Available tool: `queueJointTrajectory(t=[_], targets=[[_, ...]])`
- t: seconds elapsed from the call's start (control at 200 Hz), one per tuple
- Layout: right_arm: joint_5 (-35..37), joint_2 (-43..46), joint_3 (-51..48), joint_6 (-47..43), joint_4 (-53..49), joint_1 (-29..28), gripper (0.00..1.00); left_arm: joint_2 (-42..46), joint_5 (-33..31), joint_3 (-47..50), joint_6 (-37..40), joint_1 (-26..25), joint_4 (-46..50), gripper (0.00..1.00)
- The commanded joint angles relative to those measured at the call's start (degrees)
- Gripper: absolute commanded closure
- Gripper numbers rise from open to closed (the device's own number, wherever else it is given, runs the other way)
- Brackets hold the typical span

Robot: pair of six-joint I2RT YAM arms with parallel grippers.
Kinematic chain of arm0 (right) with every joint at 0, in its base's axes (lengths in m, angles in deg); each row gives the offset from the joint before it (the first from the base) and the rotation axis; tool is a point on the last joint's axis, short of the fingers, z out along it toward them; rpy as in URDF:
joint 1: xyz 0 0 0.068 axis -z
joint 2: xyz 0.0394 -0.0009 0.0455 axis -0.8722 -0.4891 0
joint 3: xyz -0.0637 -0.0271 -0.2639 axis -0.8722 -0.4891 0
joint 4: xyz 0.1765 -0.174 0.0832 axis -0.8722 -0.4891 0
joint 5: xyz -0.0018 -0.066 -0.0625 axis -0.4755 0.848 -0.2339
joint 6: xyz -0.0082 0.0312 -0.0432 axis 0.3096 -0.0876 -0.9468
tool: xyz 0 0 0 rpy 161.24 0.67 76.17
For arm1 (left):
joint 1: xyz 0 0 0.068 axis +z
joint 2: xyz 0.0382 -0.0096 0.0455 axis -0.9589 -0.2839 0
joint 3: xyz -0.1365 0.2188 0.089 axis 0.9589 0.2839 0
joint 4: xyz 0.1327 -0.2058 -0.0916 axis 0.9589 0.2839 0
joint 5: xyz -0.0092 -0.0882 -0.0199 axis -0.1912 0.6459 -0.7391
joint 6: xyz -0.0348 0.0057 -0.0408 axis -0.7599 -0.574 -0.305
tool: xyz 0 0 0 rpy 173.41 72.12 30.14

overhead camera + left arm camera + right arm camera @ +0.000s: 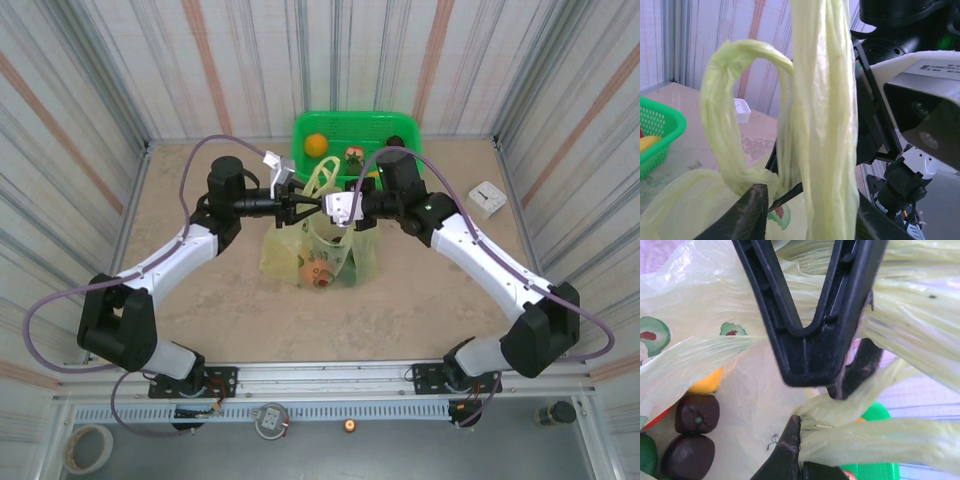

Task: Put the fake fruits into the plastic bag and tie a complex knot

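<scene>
Above the table's (220,310) middle, my two arms bend at the elbows and reach inward, level, until the wrists almost meet over the bag (350,255). My left gripper (303,207) comes in from the left and my right gripper (330,206) from the right, with their tips just beside each other at the bag's gathered top.

I count one bag, slumped on the table just in front of one basket (360,116). Four fruits lie in the basket: an orange one (316,144), a brownish one (353,155), a yellow one and a dark one (395,142) at its far right corner. Through the bag's mouth I see two dark brown fruits (696,412), one yellow (707,382) and the edge of a green one (646,452). From above, an orange-pink one (318,272) shows through the plastic. One small white box (488,198) sits well apart on the right.

My left jaws are partly closed on a thick twisted handle (825,125). It runs up between my fingers (752,212) and fills the gap, and a second loop (720,100) curls beside it. My right jaws are closed tight, pinching a strand (865,440) of the bag where the plastic bunches against my finger (787,445).
</scene>
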Motion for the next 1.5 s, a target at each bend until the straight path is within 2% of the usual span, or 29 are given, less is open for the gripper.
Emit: queueJointTrajectory(t=[0.0, 0.045, 0.18, 0.371, 0.611, 0.746, 0.902, 1.017, 1.102, 1.247, 1.353, 1.493], targets=[[-0.57, 4.31, -3.11, 3.36, 2.33, 1.09, 1.0, 1.36, -0.87, 0.43, -0.77, 0.93, -2.22, 0.67], [-1.22, 5.64, -4.41, 4.59, 3.43, 1.73, 1.0, 1.41, -0.71, 0.43, -0.83, 1.03, -2.37, 0.7], [-0.79, 8.89, -7.26, 6.8, 4.92, 3.08, 1.0, 1.97, -0.27, 0.71, -1.03, 0.93, -2.91, 0.71], [-1.64, 12.83, -11.13, 9.63, 6.75, 4.33, 1.0, 1.93, -0.95, 1.22, -1.07, 0.59, -3.67, 0.84], [-6.81, 19.02, -15.0, 10.62, 8.85, 5.05, 1.0, 1.84, -2.52, 0.44, -0.91, 0.18, -1.34, 0.91], [-5.74, 16.06, -11.43, 10.26, 7.48, 4.0, 1.0, 0.44, -2.19, -3.73, 3.34, -2.05, 8.47, 0.94], [-5.28, 9.58, -5.69, 10.11, 7.19, 3.51, 1.0, 0.51, -2.92, -6.18, 4.24, -3.34, 13.23, 0.95], [-2.87, 5.41, -2.95, 8.66, 6.32, 3.15, 1.0, 1.39, -2.39, -6.44, 6.32, -3.37, 14.99, 0.92], [-3.63, 4.47, -2.5, 7.96, 5.99, 2.94, 1.0, 1.44, -1.89, -5.72, 7.43, -3.41, 14.74, 0.87], [-4.38, 3.7, -1.77, 7.14, 4.05, 2.33, 1.0, 0.97, -0.49, -3.83, 7.8, -3.23, 12.28, 0.71], [-4.41, 3.39, -1.4, 6.86, 3.22, 2.45, 1.0, 0.8, 0.0, -3.93, 7.27, -2.85, 11.52, 0.64], [-5.58, 3.28, -1.3, 6.33, 3.0, 2.19, 1.0, 0.64, 0.22, -3.73, 6.51, -2.32, 10.52, 0.6]])
